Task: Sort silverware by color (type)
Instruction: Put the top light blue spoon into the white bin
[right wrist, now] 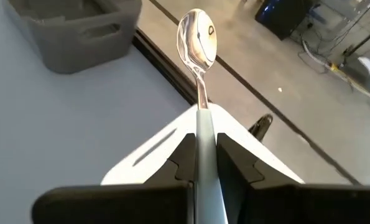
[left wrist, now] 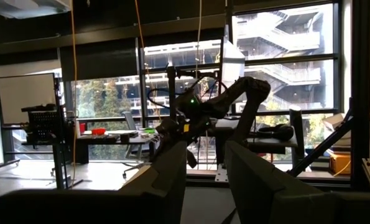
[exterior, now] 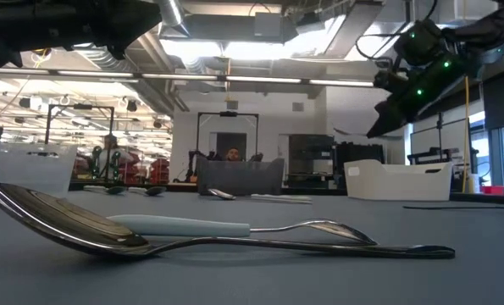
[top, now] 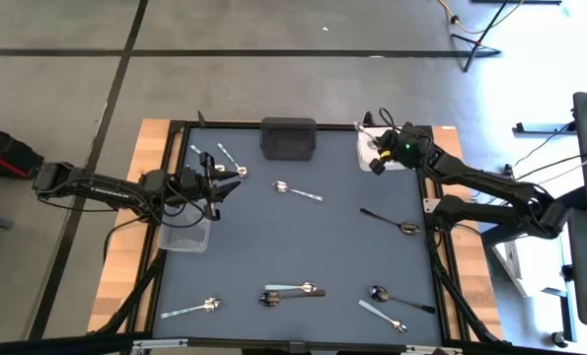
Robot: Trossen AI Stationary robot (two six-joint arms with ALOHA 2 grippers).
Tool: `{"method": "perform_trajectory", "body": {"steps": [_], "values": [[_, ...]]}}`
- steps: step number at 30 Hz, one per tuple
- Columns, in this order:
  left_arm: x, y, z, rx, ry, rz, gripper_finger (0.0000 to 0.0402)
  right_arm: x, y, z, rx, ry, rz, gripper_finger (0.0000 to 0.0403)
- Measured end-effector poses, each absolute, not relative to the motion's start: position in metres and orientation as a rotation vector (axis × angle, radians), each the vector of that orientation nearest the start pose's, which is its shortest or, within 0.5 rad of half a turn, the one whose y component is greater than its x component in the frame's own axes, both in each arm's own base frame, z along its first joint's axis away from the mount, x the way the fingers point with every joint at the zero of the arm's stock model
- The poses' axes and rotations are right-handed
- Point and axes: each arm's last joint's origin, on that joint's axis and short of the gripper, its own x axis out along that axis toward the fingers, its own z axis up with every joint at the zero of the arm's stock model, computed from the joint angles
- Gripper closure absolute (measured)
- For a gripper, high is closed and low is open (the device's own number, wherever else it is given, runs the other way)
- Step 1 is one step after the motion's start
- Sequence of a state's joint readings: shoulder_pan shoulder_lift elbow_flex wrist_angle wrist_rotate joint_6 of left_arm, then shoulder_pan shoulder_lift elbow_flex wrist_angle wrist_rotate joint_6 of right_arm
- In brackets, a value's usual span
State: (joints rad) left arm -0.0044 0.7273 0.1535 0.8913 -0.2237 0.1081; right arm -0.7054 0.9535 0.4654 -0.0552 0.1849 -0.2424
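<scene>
- Over the white bin at the table's far right corner, the right gripper hangs with a shiny spoon pinched by the handle between its fingers, bowl pointing out ahead.
- The wrist view shows that bin right below the spoon, so this reads as the drop-off step for a silver piece.
- Next move, by my reckoning: loosen the fingers while the spoon is over the bin, not its rim or the table edge beyond.
- The left gripper waits above the clear bin at the left edge, fingers spread, nothing between them.
- Bins: the white one shows a thin dark mark, though I cannot tell what it is. The clear one looks empty from above, though I cannot be sure. The dark bin sits at the far middle, contents not visible.
- Loose spoons on the mat: two by the left gripper, one in the middle, a dark one to the right, and several along the near edge.
- Plenty left to sort.
</scene>
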Motion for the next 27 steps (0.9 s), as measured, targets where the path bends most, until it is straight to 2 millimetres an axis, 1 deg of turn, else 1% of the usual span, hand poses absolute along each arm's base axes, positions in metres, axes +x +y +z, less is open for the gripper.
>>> {"method": "perform_trajectory", "body": {"steps": [7, 10, 18, 27], "values": [[0.152, 0.006, 0.226, 0.070, -0.304, 0.236, 0.0296, 0.133, -0.136, 0.195, -0.051, 0.679, -0.856, 0.0371], [0.152, 0.006, 0.226, 0.070, -0.304, 0.236, 0.0296, 0.131, -0.138, 0.187, -0.036, 0.712, -0.869, 0.0371], [0.152, 0.006, 0.226, 0.070, -0.304, 0.237, 0.0296, 0.136, -0.144, 0.166, -0.016, 0.836, -0.885, 0.0371], [0.152, 0.006, 0.226, 0.070, -0.304, 0.237, 0.0296, 0.139, -0.148, 0.161, -0.019, 0.841, -0.899, 0.0365]]}}
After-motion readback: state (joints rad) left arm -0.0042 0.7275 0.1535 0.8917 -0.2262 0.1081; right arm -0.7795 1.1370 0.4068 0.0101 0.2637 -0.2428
